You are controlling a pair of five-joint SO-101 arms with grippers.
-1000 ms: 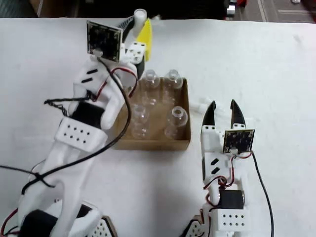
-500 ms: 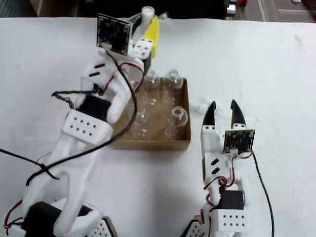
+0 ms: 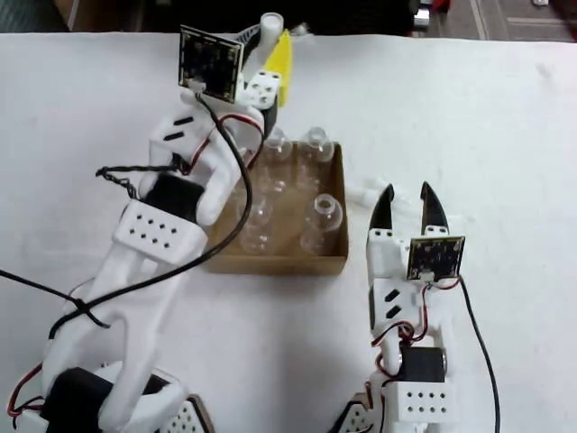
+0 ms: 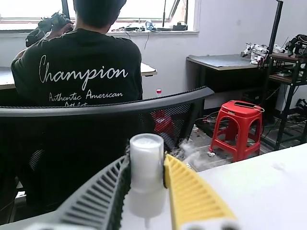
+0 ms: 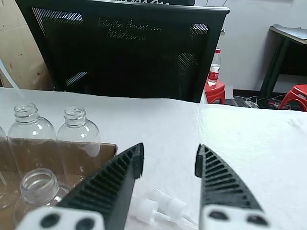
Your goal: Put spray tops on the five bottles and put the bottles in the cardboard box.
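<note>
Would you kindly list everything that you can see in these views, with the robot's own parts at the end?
Clear plastic bottles: four visible, clear, uncapped, standing in the box; the left arm may hide another.
Brown cardboard box: one, brown, on the table between the arms.
Held white spray top: one, white, in the left gripper, past the box's far end.
Loose white spray tops: count unclear, white, lying on the table beside the box.
Table: one, white.
Mesh chair: one, black, behind the table.
Plastic stools: two, red, on the floor.
Left gripper: one black and one yellow finger, shut on the spray top.
Right gripper: black fingers, open, beside the box.
</note>
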